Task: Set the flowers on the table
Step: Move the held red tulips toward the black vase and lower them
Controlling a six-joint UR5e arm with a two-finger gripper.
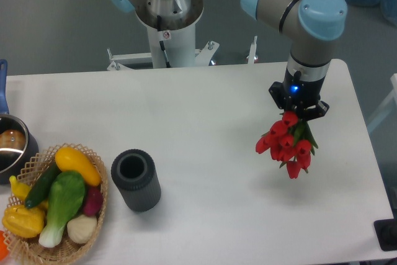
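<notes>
A bunch of red tulips, the flowers point(285, 144), hangs blooms-down above the right part of the white table point(205, 110). Green stems and leaves run up from the blooms into my gripper point(299, 116), which points straight down and is shut on the stems. The fingertips are mostly hidden behind the blooms and leaves. A faint shadow of the flowers lies on the table just under and to the left of them, so the bunch looks clear of the surface.
A dark cylinder point(135, 180), open on top, stands at the front left. A wicker basket point(54, 215) of toy vegetables sits at the front left corner, with a metal pot point(11, 147) behind it. The robot base point(166, 23) rises at the back edge.
</notes>
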